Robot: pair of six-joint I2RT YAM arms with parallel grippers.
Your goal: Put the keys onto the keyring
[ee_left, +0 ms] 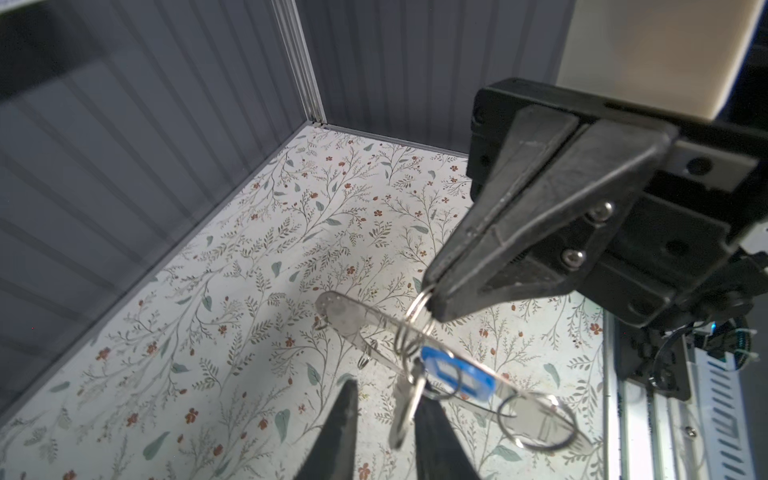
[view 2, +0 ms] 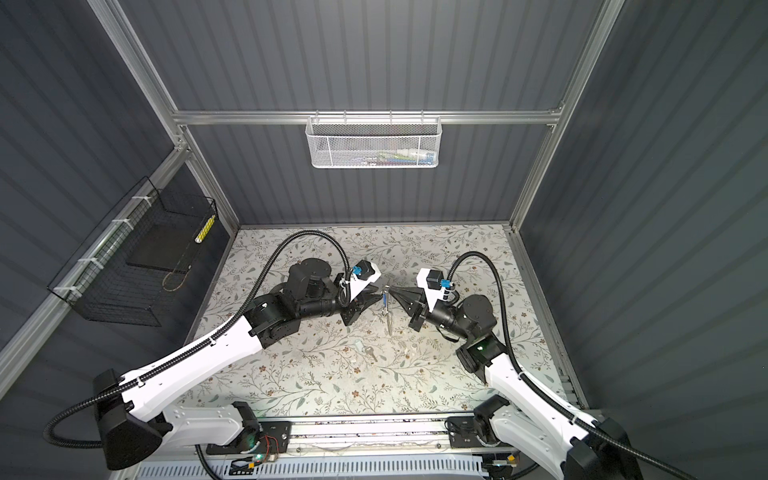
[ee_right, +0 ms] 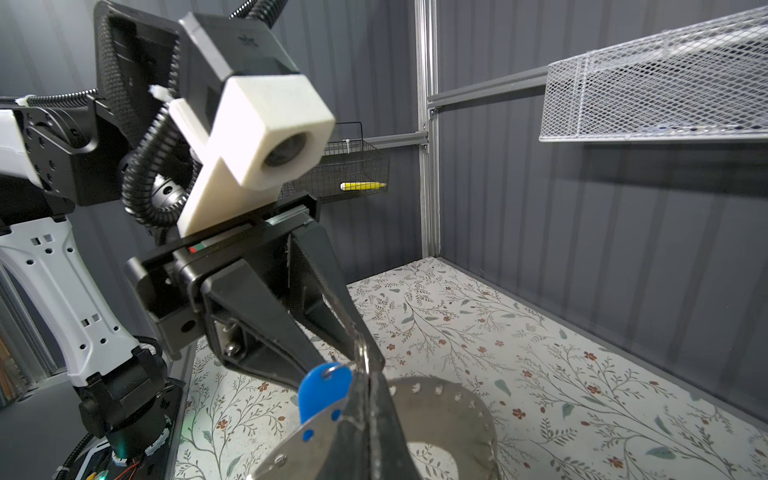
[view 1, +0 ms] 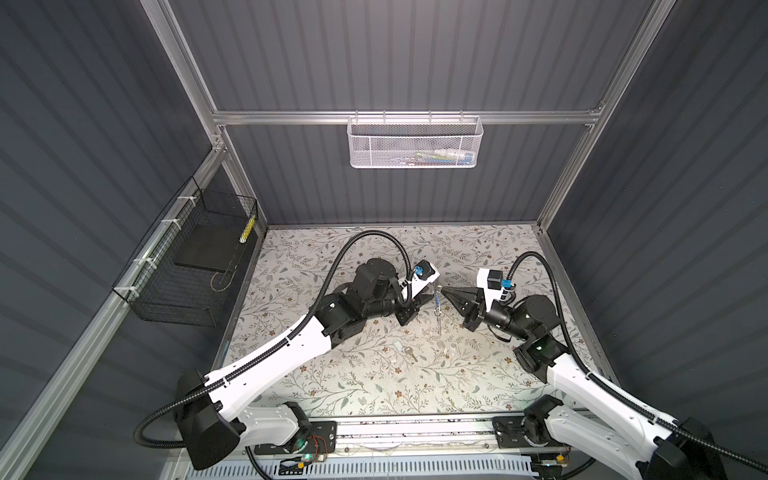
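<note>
Keyring (ee_left: pixel 361 322) (ee_right: pixel 436 409): flat grey metal band with tiny holes round the rim, hanging edge-on in the air over mid-surface (view 1: pixel 374 382). Blue key (ee_left: pixel 451 372) (ee_right: pixel 322 392) dangles against it on a small split ring (ee_right: pixel 332 365).

In both top views the right gripper (view 1: pixel 444 291) (view 2: pixel 390 291) sits at the keyring's 3 o'clock, jaws pressed together on a small split ring at its rim. Left gripper (view 1: pixel 430 297) (ee_left: pixel 386 390) is at 9 o'clock, jaws slightly apart round the blue key's silver blade; can't tell if it's pinched.

White-headed key (view 1: pixel 405 350) lies flat on the surface at the keyring's 7 o'clock, apart from it. White mesh basket (view 1: pixel 415 141) is at 12 o'clock and black wire basket (view 1: pixel 187 266) at 9 o'clock, both on the walls.
</note>
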